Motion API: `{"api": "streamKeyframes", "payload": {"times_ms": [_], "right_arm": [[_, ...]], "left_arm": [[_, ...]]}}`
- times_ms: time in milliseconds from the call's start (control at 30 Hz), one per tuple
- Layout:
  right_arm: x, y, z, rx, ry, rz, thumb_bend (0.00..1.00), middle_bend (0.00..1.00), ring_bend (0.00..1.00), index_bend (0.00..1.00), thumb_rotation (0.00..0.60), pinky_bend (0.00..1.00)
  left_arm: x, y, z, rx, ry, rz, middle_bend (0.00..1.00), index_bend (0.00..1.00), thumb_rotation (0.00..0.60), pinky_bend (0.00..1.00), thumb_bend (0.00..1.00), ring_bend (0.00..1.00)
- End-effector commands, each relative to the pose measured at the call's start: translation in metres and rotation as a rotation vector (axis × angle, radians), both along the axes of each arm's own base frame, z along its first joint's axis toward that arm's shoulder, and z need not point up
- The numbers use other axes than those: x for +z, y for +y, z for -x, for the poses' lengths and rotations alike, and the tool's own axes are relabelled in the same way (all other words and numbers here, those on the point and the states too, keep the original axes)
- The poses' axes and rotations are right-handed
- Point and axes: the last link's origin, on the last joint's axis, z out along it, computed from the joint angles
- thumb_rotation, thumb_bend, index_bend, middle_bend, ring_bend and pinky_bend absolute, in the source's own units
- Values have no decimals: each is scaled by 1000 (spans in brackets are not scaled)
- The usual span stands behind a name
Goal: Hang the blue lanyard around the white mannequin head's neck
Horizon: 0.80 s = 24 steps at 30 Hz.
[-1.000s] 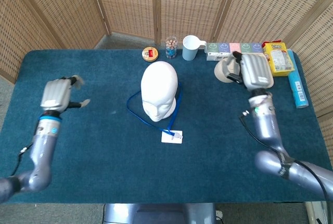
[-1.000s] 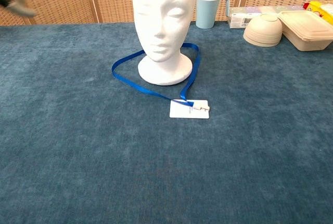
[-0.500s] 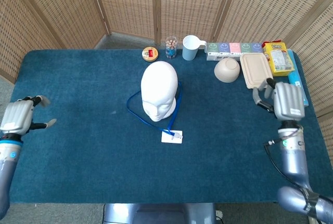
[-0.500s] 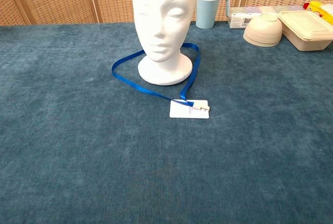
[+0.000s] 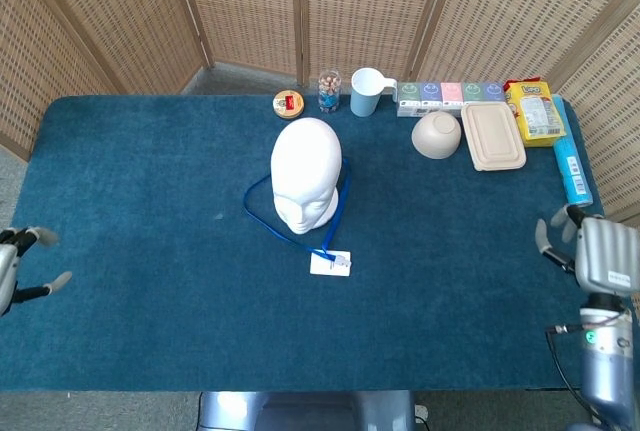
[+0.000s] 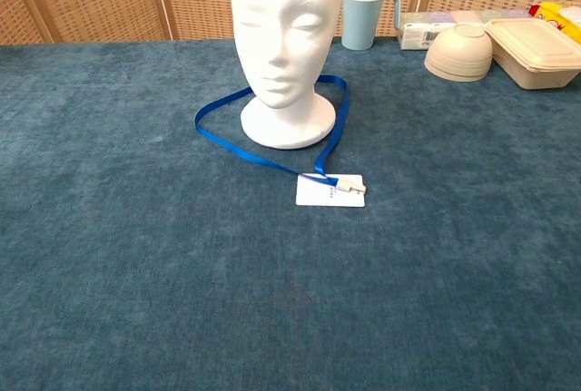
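The white mannequin head (image 5: pixel 306 173) (image 6: pixel 285 33) stands upright near the middle of the blue table. The blue lanyard (image 5: pixel 262 219) (image 6: pixel 238 141) lies flat on the cloth, looped around the head's base, and its white card (image 5: pixel 330 264) (image 6: pixel 329 190) rests in front of the head. My left hand (image 5: pixel 10 265) is at the far left edge of the head view, fingers apart, holding nothing. My right hand (image 5: pixel 600 253) hovers at the table's right edge, about midway along, its fingers spread and empty. Neither hand appears in the chest view.
Along the back edge stand a small round tin (image 5: pixel 288 104), a glass jar (image 5: pixel 329 91), a pale blue mug (image 5: pixel 367 91) (image 6: pixel 365 16), a row of small boxes (image 5: pixel 450 94), a beige bowl (image 5: pixel 436 135) (image 6: pixel 458 52), a lidded container (image 5: pixel 494 135) (image 6: pixel 536 52) and a yellow packet (image 5: pixel 533 111). Wicker screens (image 5: pixel 350 11) stand behind.
Both hands have drawn back toward the table's near corners, the left to the left edge, the right down the right side. The lanyard and head have not moved.
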Motion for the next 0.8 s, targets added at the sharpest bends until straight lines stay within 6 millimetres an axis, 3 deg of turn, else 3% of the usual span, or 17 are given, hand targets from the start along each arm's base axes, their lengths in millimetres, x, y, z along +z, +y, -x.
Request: {"api": "streamKeyframes", "payload": {"times_ms": [33, 167, 400, 800], "right_arm": [[-1, 15, 6, -18, 8, -8, 483, 622, 626, 502, 147, 711], [-3, 35, 12, -38, 13, -17, 482, 622, 626, 501, 145, 708], [-4, 55, 14, -38, 14, -11, 482, 622, 626, 506, 147, 708], [-11, 70, 7, 7, 7, -41, 482, 627, 626, 506, 145, 705]], "left_arm": [[-3, -15, 4, 15, 0, 7, 450, 388, 448, 396, 171, 367], [-10, -36, 9, 52, -4, 37, 450, 388, 443, 396, 170, 367], [-13, -55, 12, 87, -10, 46, 450, 388, 448, 395, 170, 367], [-17, -61, 8, 97, -31, 67, 450, 388, 447, 391, 170, 367]]}}
